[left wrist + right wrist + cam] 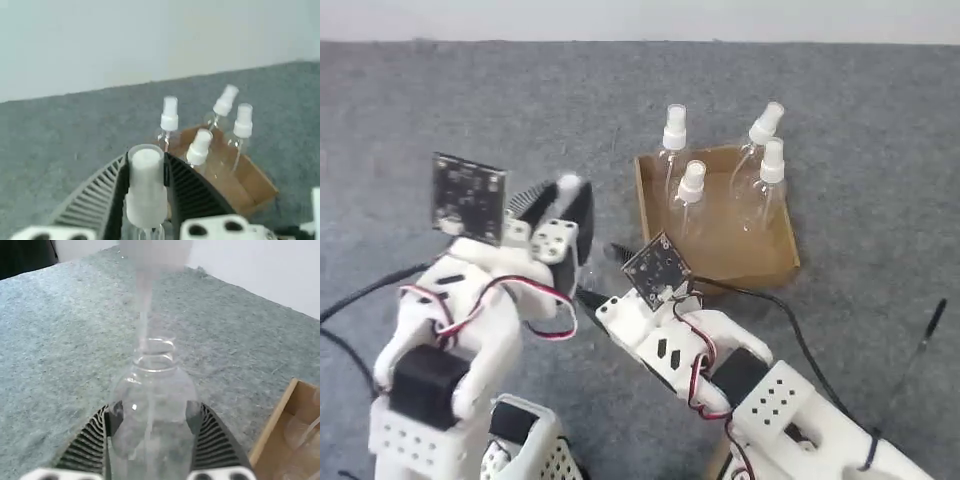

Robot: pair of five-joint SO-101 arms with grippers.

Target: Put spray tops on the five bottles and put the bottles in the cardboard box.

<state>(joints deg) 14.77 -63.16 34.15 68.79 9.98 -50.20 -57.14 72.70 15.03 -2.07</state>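
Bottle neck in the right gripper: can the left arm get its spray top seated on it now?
Probably yes. The left gripper holds the spray top above the clear bottle, the dip tube seemingly down through the open neck. The right gripper clamps only the bottle's body, so nothing blocks the neck.

This looks like a small robotics lab or maker's workspace. A bench (440, 100) covered in grey felt-like cloth stands against a plain pale wall (100, 40). On it are the left arm (470, 330) and right arm (720, 370), both white plastic with bare circuit boards (468, 198) and loose wires (692, 345).
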